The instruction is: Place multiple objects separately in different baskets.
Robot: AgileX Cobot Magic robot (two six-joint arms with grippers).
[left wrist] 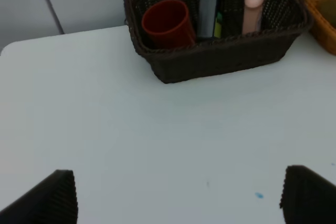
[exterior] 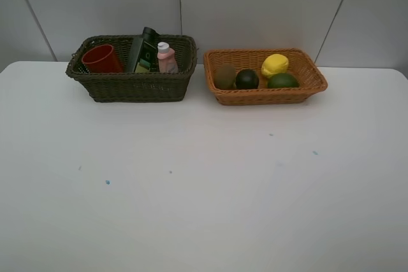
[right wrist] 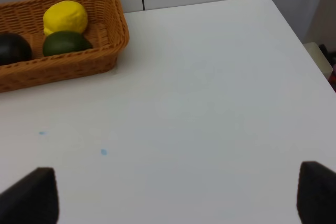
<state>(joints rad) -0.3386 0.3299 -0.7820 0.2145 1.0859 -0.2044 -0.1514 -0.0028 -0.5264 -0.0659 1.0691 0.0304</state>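
Bare table (exterior: 204, 189), filled baskets (exterior: 134, 84) behind

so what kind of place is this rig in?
Likely a lab test bench: bare white table, plain grey panel wall, and two staged wicker baskets, dark basket and orange basket.

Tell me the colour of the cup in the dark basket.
Red; the cup shows best in the left wrist view.
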